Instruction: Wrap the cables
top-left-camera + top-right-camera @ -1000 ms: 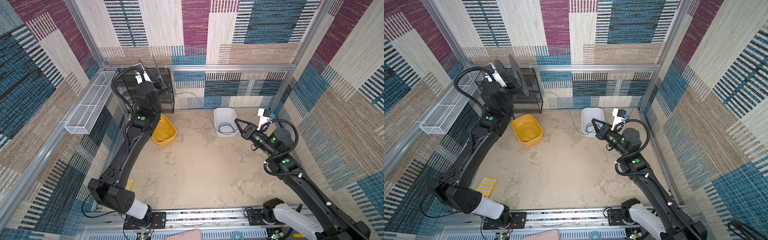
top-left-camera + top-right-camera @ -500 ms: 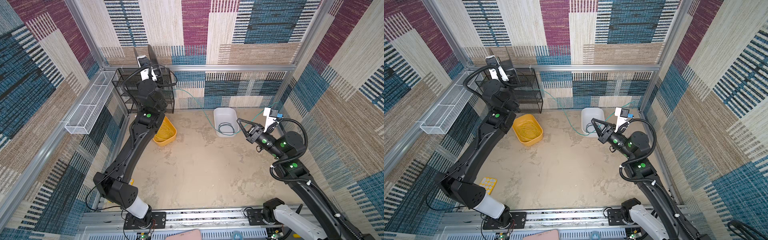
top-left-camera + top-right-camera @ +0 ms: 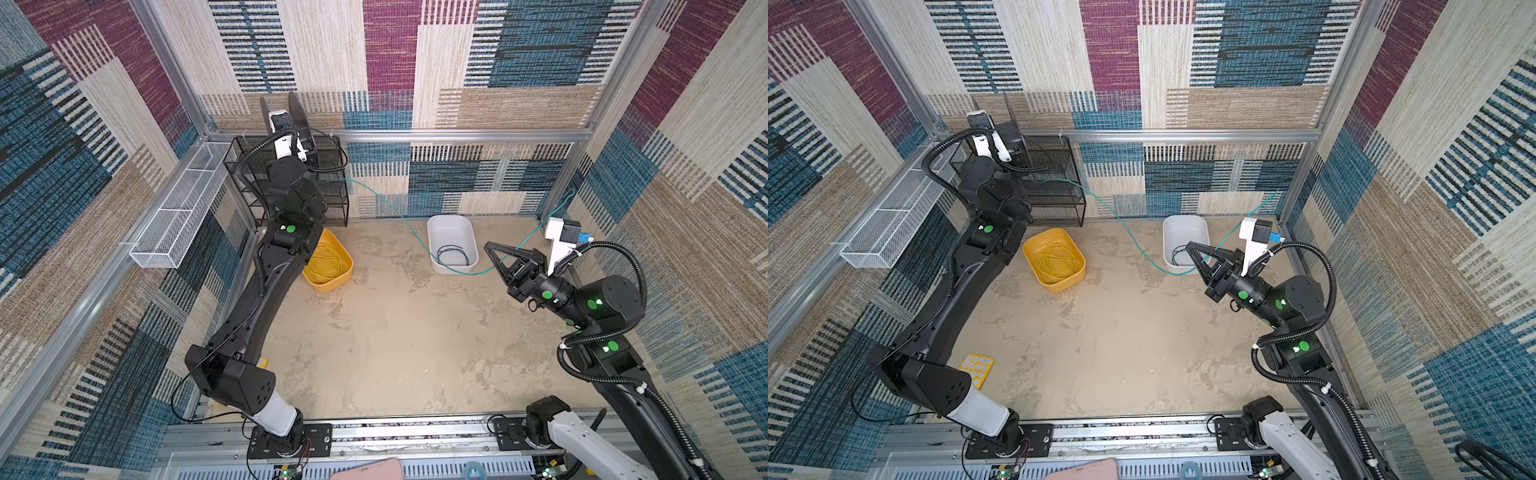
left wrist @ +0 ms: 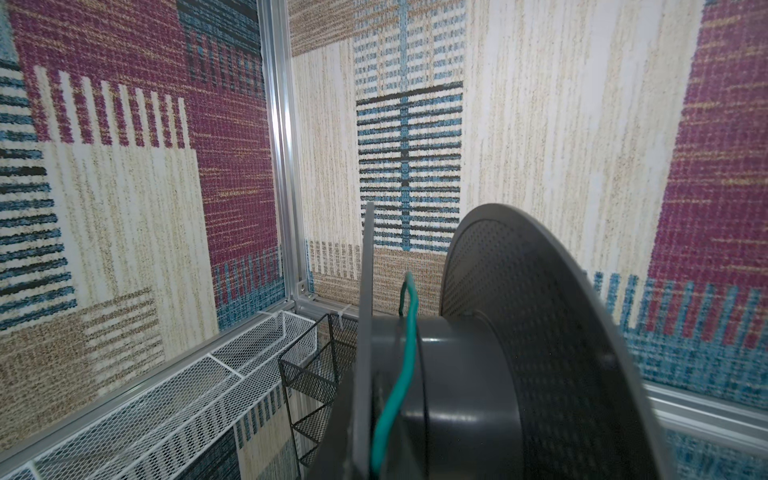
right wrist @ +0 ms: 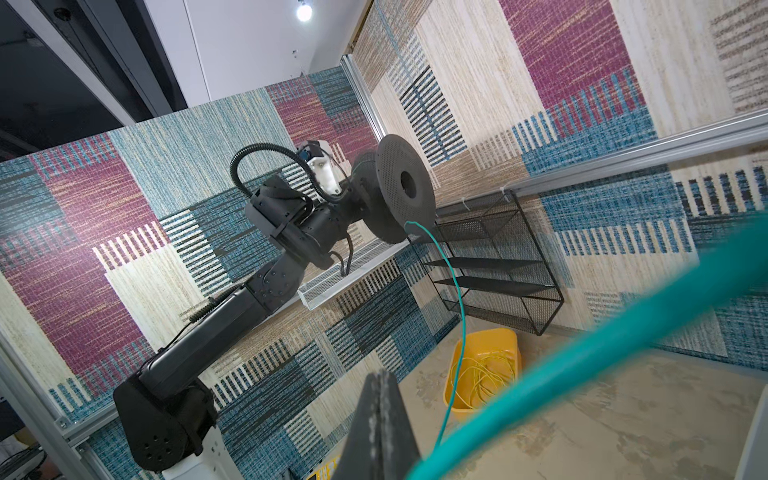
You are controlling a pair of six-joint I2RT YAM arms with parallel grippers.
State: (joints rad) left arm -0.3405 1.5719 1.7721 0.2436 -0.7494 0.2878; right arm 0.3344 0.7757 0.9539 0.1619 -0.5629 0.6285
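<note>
**Entry: winding stage**

Thin teal-green cable (image 5: pixel 623 330) slants from the dark grey perforated plastic spool (image 5: pixel 390 166), held high by the clamped left gripper (image 5: pixel 353 187), down to the right gripper (image 3: pixel 489 247). Its jaws are closed, with the cable crossing them; pinch unclear. Right arm nearer the slack.

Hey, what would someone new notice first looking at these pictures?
A dark grey spool is held high at the back-left corner by the left arm. From it a teal cable stretches across to the shut right tool, beside the white bin.
</note>
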